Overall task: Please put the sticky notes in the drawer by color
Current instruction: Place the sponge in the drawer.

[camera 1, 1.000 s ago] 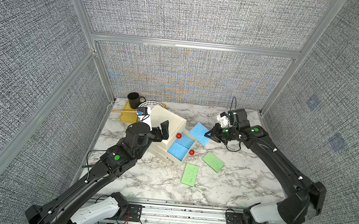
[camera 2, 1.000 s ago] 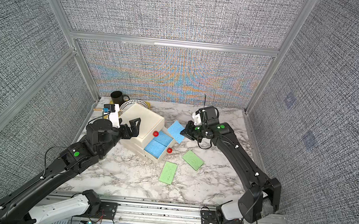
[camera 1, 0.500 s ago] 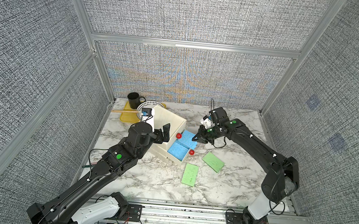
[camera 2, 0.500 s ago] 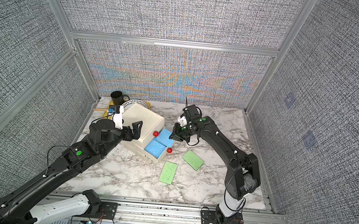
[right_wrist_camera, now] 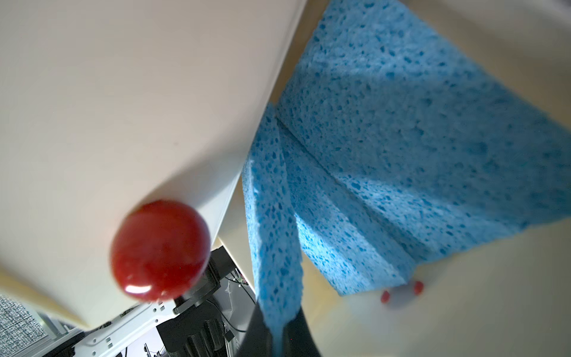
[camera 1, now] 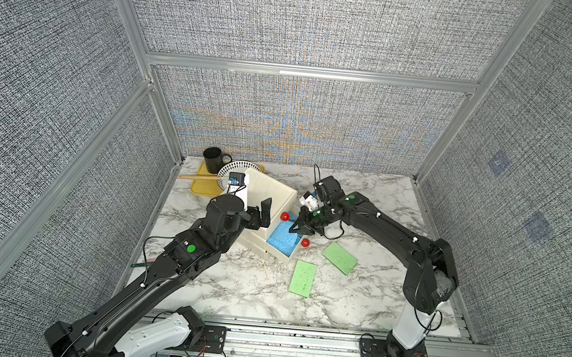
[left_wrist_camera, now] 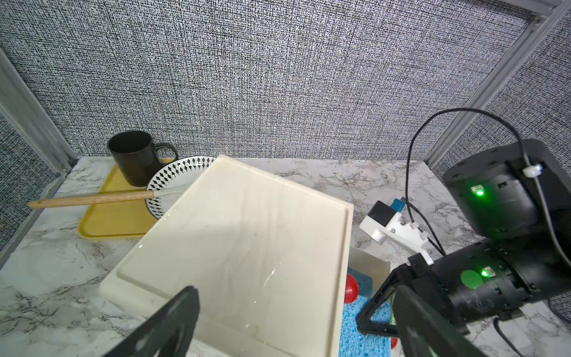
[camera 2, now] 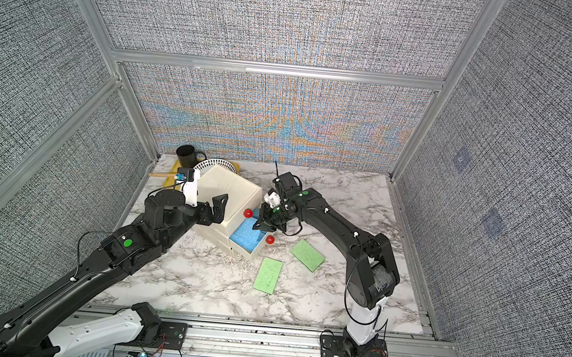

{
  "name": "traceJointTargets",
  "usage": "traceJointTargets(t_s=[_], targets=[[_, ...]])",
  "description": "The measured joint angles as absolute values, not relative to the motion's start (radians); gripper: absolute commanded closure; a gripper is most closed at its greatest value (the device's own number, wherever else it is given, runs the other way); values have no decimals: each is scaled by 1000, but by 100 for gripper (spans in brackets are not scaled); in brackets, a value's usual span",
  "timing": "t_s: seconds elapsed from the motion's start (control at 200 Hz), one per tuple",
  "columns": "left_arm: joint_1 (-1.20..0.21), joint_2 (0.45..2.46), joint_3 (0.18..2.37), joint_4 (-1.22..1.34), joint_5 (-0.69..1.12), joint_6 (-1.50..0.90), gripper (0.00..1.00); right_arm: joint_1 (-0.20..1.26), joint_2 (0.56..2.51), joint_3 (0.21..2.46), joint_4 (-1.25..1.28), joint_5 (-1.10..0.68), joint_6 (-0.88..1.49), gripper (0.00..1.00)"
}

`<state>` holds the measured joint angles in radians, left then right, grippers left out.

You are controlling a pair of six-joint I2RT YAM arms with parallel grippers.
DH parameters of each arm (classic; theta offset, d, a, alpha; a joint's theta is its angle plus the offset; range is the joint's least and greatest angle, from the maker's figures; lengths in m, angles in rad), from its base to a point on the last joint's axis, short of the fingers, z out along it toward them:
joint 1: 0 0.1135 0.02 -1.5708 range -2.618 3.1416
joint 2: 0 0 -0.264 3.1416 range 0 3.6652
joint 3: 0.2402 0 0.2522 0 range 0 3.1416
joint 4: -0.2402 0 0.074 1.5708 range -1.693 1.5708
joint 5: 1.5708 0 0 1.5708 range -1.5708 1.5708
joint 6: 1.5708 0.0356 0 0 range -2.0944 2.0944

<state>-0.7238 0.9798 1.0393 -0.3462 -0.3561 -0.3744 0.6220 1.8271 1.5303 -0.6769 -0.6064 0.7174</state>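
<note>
Item under handling: one blue sticky note (right_wrist_camera: 272,241), hanging above the open drawer (camera 1: 279,255) of the drawer cabinet (camera 1: 272,194). Its upper edge sits between the fingers of the right gripper (right_wrist_camera: 276,337), which stand narrow and pinch it. In both top views this gripper (camera 1: 303,228) hangs over the pulled-out drawer, between the two red knobs (camera 1: 285,216) that show.

Drawer contents: other blue sticky notes (camera 1: 279,240) lie flat inside, directly under the held one.

Outstanding items: two green sticky notes (camera 1: 302,278) lie flat on the marble table (camera 1: 232,294), near the drawer's front, apart from each other and from both grippers.

Left gripper (camera 1: 263,216): jaws wide apart, nothing between them, poised over the cabinet's top near its front edge.

Surroundings: behind the cabinet, a yellow tray (camera 1: 202,189) carries a black mug (camera 1: 212,160) and a patterned plate (camera 1: 243,168); a wooden-handled utensil (camera 1: 194,177) rests across the tray with its end in the plate.
</note>
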Motion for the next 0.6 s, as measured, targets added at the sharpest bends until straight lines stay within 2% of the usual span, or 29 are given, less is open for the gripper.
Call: traceJointTargets(t_s=[0.105,0.205,0.365,0.601], targets=[[-724,985,1042,-346,-356,-372,0,643,1845,1563,-704,-583,696,60],[-724,989,1046,-346,-356,-370,0,661,1851,1618,-759,-521,657,53],[-724,1001,1058,-346,-356,-367,0,664,1855,1702,-875,-401,595,48],[-724,1013,1062,-346,-340,-367,0,645,1843,1750,-1016,-279,537,49]])
